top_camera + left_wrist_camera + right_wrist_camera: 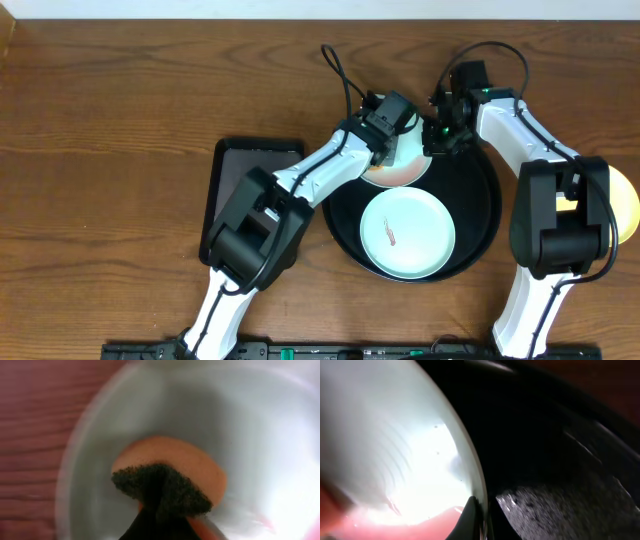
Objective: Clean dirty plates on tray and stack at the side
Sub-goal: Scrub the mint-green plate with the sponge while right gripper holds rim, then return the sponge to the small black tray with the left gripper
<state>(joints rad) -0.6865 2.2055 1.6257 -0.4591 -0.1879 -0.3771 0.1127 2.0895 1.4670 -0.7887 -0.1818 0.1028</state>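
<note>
We log the left gripper (pixel 159 506) clamped on a sponge (pixel 170 466), pressed onto a mint-white plate (pixel 402 171) at the tray (pixel 476 200)'s far-left rim. The right gripper (pixel 438 138) pinches that plate's edge. A second plate (pixel 408 232) lies at the front of the tray.

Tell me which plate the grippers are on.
The rear plate, at the tray's far edge: the right gripper pinches its rim, the left gripper presses a sponge on it. The front mint plate and the yellow plate lie untouched.

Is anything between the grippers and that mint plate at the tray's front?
Nothing visible. The mint plate lies bare on the round tray, only a small smear on it. The left gripper with its sponge and the right gripper work on the back plate.
</note>
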